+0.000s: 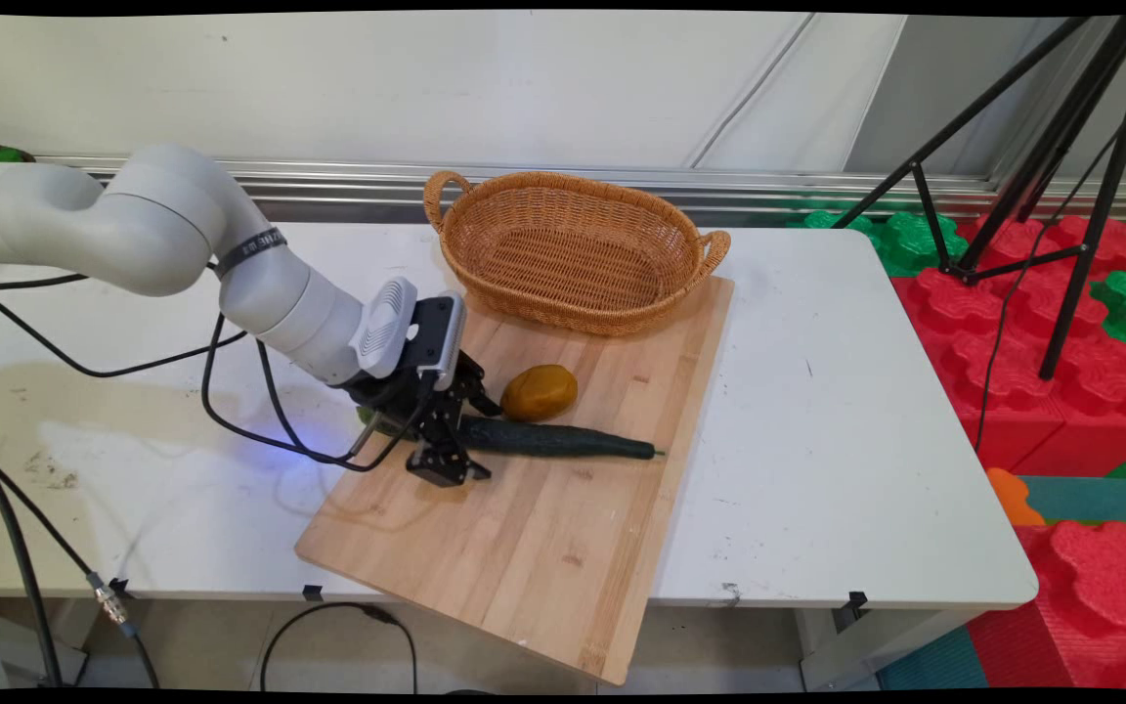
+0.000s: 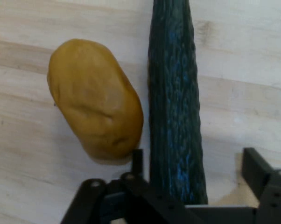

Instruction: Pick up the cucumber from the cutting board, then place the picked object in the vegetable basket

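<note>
Gripper (image 1: 446,445): spread wide, straddling the cucumber (image 1: 553,440) near its left end at frame centre, not yet clamped. Cucumber: long, stiff, probably slick; best gripped across its thick part. Potato (image 1: 539,392) lies just beside it on the cutting board (image 1: 543,548).

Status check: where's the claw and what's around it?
Claw open, down astride the cucumber, one finger each side. Potato lies close beside the cucumber on the cutting board. Basket behind.

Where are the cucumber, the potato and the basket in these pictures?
cucumber (image 2: 174,107): hand view, middle of its dark green body.
potato (image 1: 539,392): main view, centre of its brown skin.
basket (image 1: 680,223): main view, right side of its woven rim.
</note>
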{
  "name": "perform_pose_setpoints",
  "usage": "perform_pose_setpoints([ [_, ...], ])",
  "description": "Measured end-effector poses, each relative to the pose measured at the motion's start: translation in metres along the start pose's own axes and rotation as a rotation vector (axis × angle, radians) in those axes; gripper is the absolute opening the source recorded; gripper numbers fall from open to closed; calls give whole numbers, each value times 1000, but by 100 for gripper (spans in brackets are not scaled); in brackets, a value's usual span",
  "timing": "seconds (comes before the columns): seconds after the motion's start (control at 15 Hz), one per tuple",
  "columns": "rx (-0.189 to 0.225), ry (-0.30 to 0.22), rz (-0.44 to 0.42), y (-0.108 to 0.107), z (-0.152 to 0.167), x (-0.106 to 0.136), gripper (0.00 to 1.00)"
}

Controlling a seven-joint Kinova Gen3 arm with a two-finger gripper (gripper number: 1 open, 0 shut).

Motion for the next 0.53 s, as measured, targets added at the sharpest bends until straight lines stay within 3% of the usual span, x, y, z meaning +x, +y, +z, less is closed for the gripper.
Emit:
perform_pose_setpoints([
  [0.53, 14, 10, 17, 0, 2, 6, 0],
])
